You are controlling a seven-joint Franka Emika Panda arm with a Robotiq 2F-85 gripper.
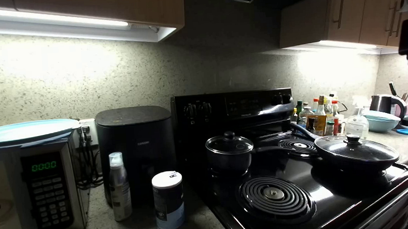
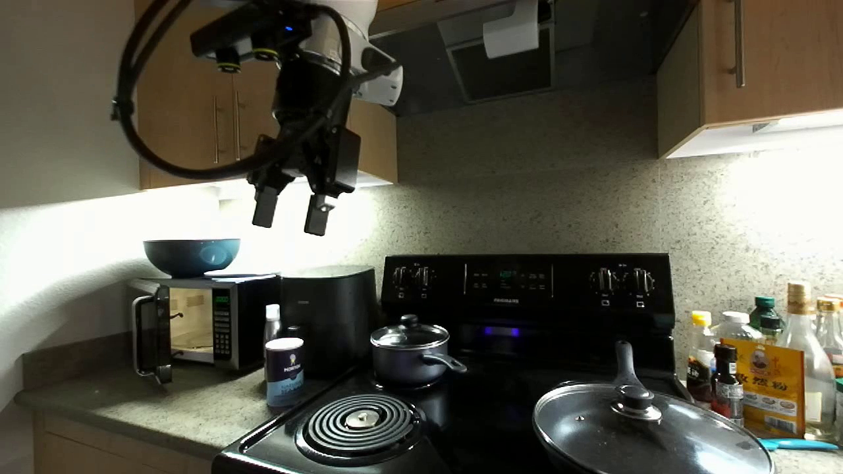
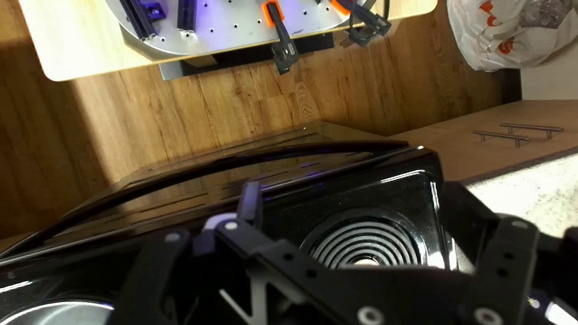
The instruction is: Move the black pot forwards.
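A kitchen lit from beneath its wooden cabinets [image 2: 777,59]: a black electric stove [image 2: 500,403] with coil burners [image 2: 359,421] stands between speckled counters [image 2: 197,411], a lidded black pot [image 2: 407,364] and a wider covered pan [image 2: 649,438] resting on top. A microwave [image 2: 222,332], its door [image 2: 161,336] swung out and display [image 1: 44,166] reading 00:00, shares one counter with a Cosori appliance [image 1: 138,150] and a Morton canister [image 2: 284,372]; bottles [image 2: 816,362], bowls [image 1: 381,122] and a kettle [image 1: 382,103] crowd the other. A range hood [image 2: 500,72] hangs above the stove, and in the wrist view a wood-look floor [image 3: 253,104] runs along the oven front [image 3: 180,201].
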